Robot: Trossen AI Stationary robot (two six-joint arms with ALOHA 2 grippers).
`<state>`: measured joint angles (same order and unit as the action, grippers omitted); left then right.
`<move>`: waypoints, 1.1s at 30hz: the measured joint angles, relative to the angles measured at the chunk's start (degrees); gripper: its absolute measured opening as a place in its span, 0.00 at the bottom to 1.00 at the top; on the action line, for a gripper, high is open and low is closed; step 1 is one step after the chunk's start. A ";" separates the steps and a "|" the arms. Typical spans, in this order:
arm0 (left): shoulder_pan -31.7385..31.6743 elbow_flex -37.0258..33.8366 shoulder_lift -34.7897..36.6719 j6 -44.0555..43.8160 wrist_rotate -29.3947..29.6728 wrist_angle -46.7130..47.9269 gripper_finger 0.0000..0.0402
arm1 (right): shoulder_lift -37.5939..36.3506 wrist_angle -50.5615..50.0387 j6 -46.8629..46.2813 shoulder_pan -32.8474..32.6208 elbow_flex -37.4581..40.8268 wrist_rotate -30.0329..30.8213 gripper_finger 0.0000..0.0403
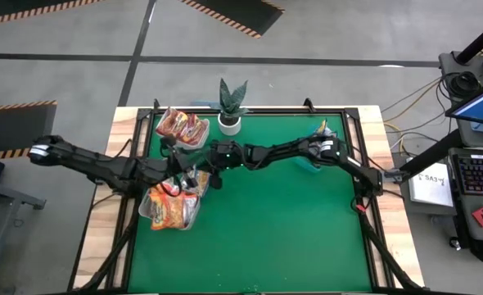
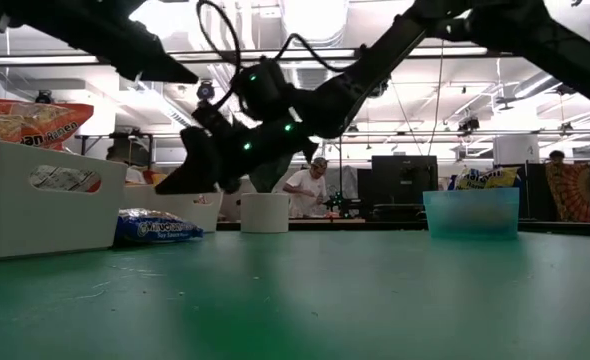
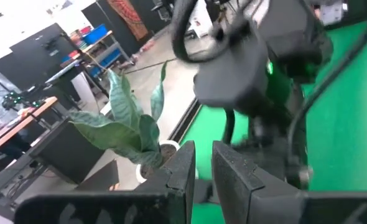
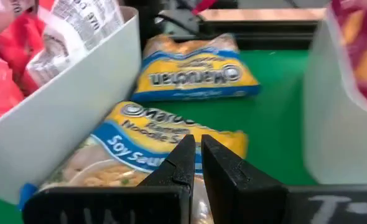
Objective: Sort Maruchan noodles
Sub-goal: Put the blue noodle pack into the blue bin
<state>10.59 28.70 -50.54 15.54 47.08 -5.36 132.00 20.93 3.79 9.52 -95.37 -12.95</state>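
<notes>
Two blue-and-yellow Maruchan packets lie flat on the green mat between two white trays, the nearer one [image 4: 140, 143] and the farther one [image 4: 193, 71]. One of them shows in the low view [image 2: 155, 227]. My right gripper [image 4: 196, 152] reaches across from the right and hovers over the nearer packet, shut and clear of it [image 2: 180, 180]. My left gripper [image 3: 202, 165] is shut and empty beside it [image 1: 184, 174], facing the plant. Red packets [image 1: 180, 125] fill the far tray. Orange packets [image 1: 169, 206] fill the near tray.
A potted plant [image 1: 229, 105] stands at the far edge of the table. A translucent blue tub [image 2: 472, 212] on the right holds a blue-and-yellow packet [image 1: 323, 131]. The white tray walls [image 4: 78, 99] [image 4: 339, 118] flank the gap. Open green mat [image 1: 282, 229] lies toward the near edge.
</notes>
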 joint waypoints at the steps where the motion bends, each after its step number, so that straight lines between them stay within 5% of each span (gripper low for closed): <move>1: 0.00 -0.37 0.21 0.00 0.14 -1.09 0.10 | 0.53 -0.89 -0.31 0.00 -0.74 -0.70 0.04; 8: 0.00 -1.31 -0.18 0.05 0.33 -4.64 0.10 | 1.83 -10.10 0.61 -0.32 -1.86 -1.20 0.04; 17: 0.02 0.82 -3.87 -1.97 -2.20 -5.23 0.10 | -5.27 -40.61 11.45 -0.66 -1.98 -1.39 0.04; 24: 0.02 3.32 -9.80 -5.02 -17.38 -5.51 0.10 | -14.53 -62.40 8.68 -2.26 3.75 -0.49 0.03; 33: 0.02 8.79 -22.65 -7.49 -31.67 -5.25 0.10 | -39.67 -55.33 -10.57 -4.55 26.96 -0.02 0.02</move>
<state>10.61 37.50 -73.19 8.06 15.41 -10.62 92.33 -34.40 -6.78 4.96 -68.40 -12.97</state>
